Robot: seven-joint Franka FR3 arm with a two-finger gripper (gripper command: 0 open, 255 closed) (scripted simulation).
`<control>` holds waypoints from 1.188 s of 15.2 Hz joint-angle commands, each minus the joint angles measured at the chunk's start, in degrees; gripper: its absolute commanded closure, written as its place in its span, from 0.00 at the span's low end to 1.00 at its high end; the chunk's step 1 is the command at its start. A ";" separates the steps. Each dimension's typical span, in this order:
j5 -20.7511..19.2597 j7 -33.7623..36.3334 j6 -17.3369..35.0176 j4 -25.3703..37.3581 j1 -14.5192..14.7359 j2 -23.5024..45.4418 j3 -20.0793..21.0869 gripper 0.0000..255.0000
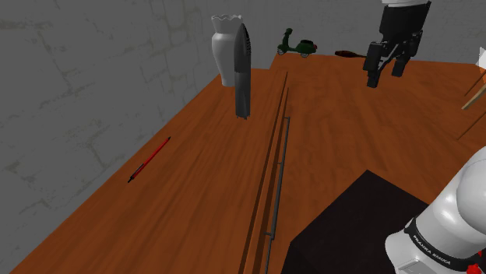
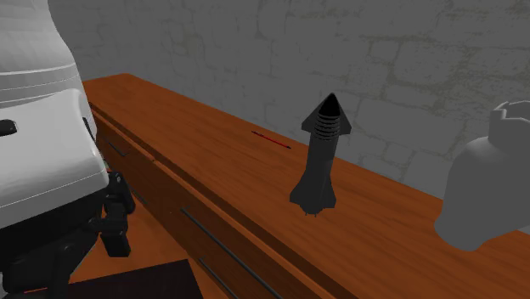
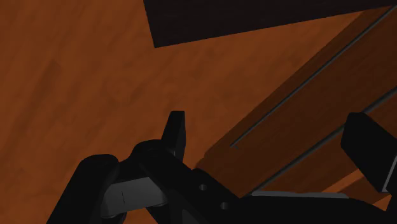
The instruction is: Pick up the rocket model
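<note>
Wood-brown bench (image 1: 195, 179) runs along a grey stone wall. At its far end stands a white vase (image 1: 226, 50), its inside hidden. Just beside the vase, nearer the bench's front edge, the dark rocket (image 1: 243, 74) stands upright. A red pen (image 1: 149, 159) lies further along, near the wall-side edge. The black end effector (image 1: 387, 72) hangs beyond the front edge, well apart from the rocket, its fingers spread over bare wood. A green scooter (image 1: 298, 47) sits past the far end.
</note>
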 commanded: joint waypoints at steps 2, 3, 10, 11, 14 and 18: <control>0.42 -0.20 1.71 0.63 0.39 1.27 -0.01 0.00; 0.83 -0.42 3.38 1.31 0.78 2.54 -0.03 0.00; 3.70 -2.41 13.86 7.36 3.45 11.52 0.02 0.00; 4.11 -2.75 15.18 8.41 3.83 12.80 0.03 0.00; 5.36 -3.83 18.85 11.79 4.94 16.62 0.11 0.00; 7.06 -5.42 23.10 16.89 6.35 21.65 0.28 0.00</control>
